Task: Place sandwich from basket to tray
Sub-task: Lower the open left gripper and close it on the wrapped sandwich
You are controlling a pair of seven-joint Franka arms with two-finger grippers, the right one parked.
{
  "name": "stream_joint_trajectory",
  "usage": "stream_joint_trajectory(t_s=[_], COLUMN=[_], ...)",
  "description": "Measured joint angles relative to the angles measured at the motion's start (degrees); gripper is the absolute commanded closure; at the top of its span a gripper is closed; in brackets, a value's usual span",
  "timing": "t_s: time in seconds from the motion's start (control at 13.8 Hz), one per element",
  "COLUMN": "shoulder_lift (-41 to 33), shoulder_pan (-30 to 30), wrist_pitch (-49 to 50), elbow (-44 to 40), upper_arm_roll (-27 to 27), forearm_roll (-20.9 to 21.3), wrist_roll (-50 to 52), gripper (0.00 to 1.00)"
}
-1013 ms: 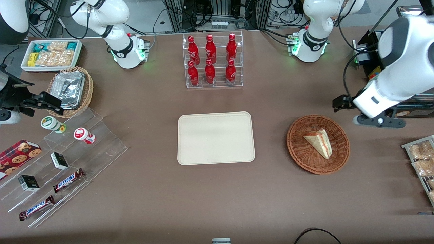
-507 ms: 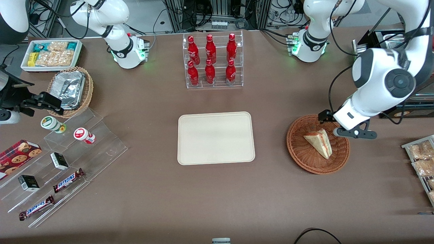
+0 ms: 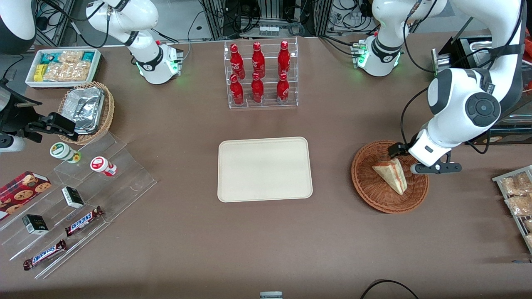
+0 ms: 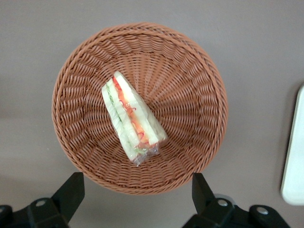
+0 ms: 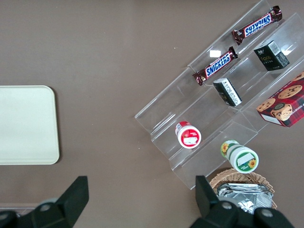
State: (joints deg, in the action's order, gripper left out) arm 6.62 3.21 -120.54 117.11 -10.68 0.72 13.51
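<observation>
Reddish-brown woven basket (image 4: 199, 71), cream tray (image 3: 264, 169), pale sandwich (image 4: 133, 116) layered red, white, perhaps green, black gripper (image 4: 135, 192)

Even overhead light, soft shadows, sharp focus, little glare.

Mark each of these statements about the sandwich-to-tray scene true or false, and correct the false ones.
1. The sandwich lies in the basket. True.
2. The gripper is shut on the sandwich. False: its fingers are open, apart from the sandwich, above the basket's rim.
3. The tray has nothing on it. True.
4. The basket stands on the tray. False: it sits on the table beside the tray, toward the working arm's end.
5. The rack of red bottles is nearer to the front camera than the tray. False: it is farther from it.
</observation>
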Motion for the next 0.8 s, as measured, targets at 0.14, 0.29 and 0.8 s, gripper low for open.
stream_joint_trajectory(t_s=[0.14, 0.29, 0.8], shoulder_lift=[0.90, 1.77, 3.29], shoulder_pan=[-0.14, -0.21, -0.26], wrist_pitch=[-3.27, -7.68, -11.70], elbow=[0.90, 2.52, 4.31], upper_arm_roll=[-0.21, -0.34, -0.45], forearm_roll=[0.00, 0.00, 0.01], wrist_roll=[9.58, 20.05, 35.31], gripper=[0.00, 0.00, 0.00])
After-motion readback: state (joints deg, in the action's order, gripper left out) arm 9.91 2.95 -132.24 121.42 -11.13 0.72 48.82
